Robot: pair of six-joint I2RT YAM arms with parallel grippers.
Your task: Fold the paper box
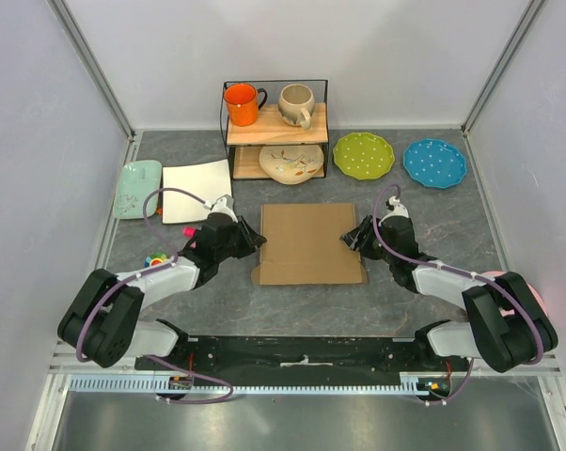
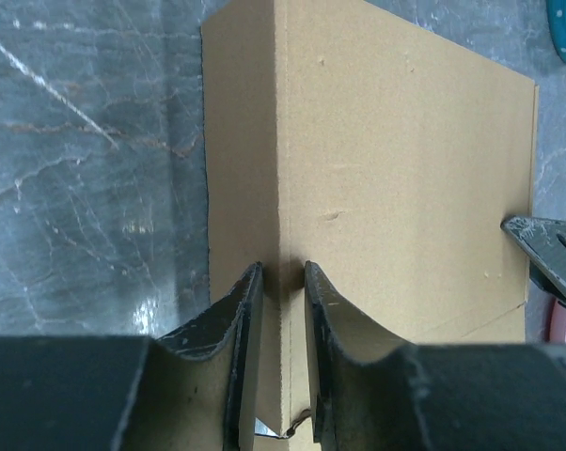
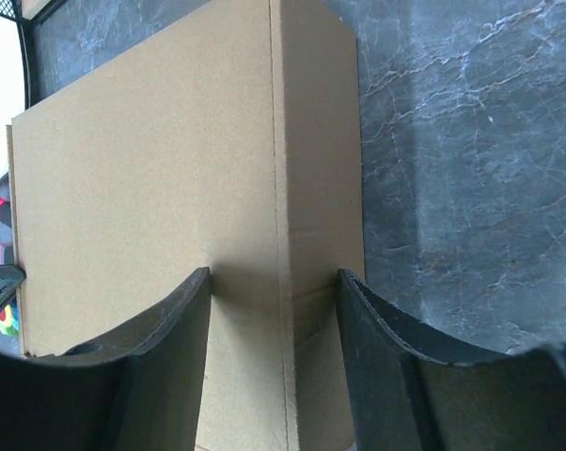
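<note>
Paper box (image 1: 309, 242) lay at desk (image 1: 292, 310) centre. Rack (image 1: 274, 141) stood behind it at the far edge. Inner round plate (image 1: 363, 155) and outer round plate (image 1: 434, 162) lay right of the rack, square plate (image 1: 196, 192) and tray (image 1: 137, 188) left.

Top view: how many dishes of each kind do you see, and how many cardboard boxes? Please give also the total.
Mugs: 2, orange mug, beige mug
Round plates: 3, green plate, blue plate, pink plate
Angular plates: 2, white plate, mint plate
Bowls: 1, patterned bowl
Boxes: 1, paper box
Total: 9

Left fingers (image 2: 238, 343) — barely apart — straddle the paper box's (image 2: 396, 188) folded edge.
</note>
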